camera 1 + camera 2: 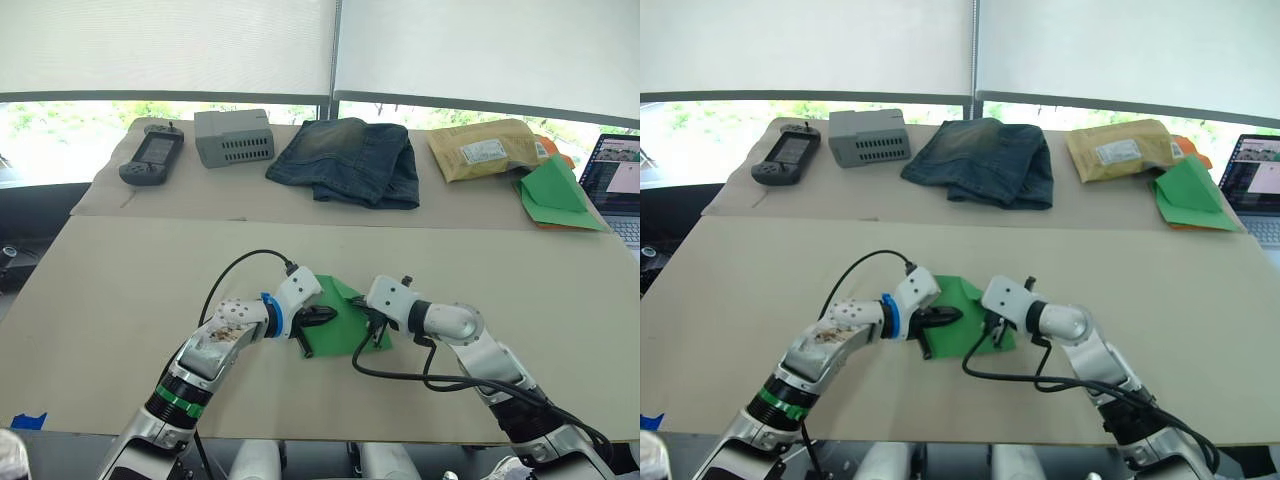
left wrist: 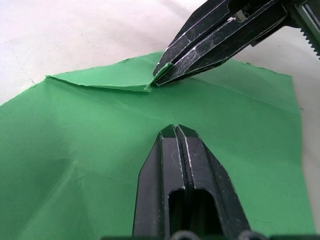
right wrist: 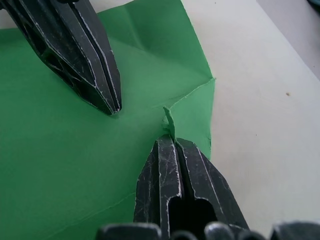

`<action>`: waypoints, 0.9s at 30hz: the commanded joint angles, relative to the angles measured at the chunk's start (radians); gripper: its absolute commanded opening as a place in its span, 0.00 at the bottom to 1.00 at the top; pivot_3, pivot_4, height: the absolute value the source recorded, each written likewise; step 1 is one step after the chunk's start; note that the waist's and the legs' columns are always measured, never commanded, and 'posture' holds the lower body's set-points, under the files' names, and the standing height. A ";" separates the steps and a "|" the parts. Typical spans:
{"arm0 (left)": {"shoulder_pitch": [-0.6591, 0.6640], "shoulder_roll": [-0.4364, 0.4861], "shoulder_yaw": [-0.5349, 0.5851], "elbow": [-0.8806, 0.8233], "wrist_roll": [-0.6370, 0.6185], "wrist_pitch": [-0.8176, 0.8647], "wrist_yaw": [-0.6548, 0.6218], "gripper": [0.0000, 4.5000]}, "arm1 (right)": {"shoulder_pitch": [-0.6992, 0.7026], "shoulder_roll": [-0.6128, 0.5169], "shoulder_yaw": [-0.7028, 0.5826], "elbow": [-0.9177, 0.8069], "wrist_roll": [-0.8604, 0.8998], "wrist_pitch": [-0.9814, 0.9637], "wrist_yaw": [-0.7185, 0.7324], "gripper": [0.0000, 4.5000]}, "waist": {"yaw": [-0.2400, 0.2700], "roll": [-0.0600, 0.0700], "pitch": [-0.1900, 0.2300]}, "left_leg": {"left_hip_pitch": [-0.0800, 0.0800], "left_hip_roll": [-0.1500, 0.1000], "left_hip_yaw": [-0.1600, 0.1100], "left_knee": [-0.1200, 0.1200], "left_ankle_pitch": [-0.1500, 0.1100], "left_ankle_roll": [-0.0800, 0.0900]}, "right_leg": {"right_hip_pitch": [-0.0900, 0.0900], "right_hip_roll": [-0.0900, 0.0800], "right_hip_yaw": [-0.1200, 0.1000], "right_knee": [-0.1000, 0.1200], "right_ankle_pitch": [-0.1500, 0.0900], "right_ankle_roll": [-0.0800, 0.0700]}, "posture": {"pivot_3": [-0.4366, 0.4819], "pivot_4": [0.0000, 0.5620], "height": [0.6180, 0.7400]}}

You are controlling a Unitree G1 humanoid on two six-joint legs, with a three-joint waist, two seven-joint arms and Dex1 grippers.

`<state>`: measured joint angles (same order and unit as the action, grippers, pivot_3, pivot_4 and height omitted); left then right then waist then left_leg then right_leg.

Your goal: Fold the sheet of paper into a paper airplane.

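While pinching: right hand (image 3: 172, 140) closed on folded corner of sheet of paper (image 1: 345, 322)
Left hand (image 2: 175, 131): closed, tip pressing sheet, frame centre
Worktop (image 1: 120, 290): jeans (image 1: 350, 160) upper centre

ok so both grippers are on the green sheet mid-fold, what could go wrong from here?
1. The right gripper is shut on a thin tip of the sheet of paper; a hard pull could tear it.
2. The left gripper, shut, only presses the sheet down; it may slide and skew the crease.
3. Existing creases may steer the fold off-line.
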<state>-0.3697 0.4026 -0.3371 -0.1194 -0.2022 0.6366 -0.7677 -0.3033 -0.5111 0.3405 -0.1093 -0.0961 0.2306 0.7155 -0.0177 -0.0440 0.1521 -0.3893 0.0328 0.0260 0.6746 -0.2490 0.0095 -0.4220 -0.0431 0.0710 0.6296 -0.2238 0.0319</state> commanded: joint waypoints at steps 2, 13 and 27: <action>-0.001 0.002 -0.005 0.022 0.017 0.012 0.009 0.00 | -0.003 0.002 -0.020 -0.023 0.011 0.014 0.010 0.01 | 0.000 0.000 0.000 | 0.000 0.000 0.000 0.000 0.000 0.000 | 0.000 0.000 0.000 0.000 0.000 0.000 | 0.48 0.27 1.00; -0.038 -0.071 0.095 0.032 -0.049 0.038 0.049 0.00 | 0.009 0.007 -0.038 -0.036 0.044 0.116 0.042 0.84 | 0.001 0.000 0.000 | 0.000 0.000 0.000 0.001 0.000 0.000 | 0.000 0.000 0.000 0.000 0.000 0.000 | 0.48 0.27 1.00; -0.025 -0.052 0.049 0.027 -0.023 0.063 0.043 0.00 | -0.035 0.041 -0.111 -0.089 0.090 0.144 0.000 0.69 | 0.001 0.000 0.000 | -0.001 0.000 0.000 0.001 0.000 0.000 | 0.000 0.000 0.000 0.000 0.000 0.000 | 0.48 0.27 1.00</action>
<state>-0.3965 0.3464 -0.2676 -0.0732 -0.2342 0.6971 -0.7200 -0.3125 -0.4728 0.2702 -0.1494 -0.0324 0.3574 0.7169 -0.0171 -0.0440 0.1522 -0.3902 0.0326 0.0257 0.6755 -0.2490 0.0095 -0.4224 -0.0429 0.0710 0.6297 -0.2235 0.0320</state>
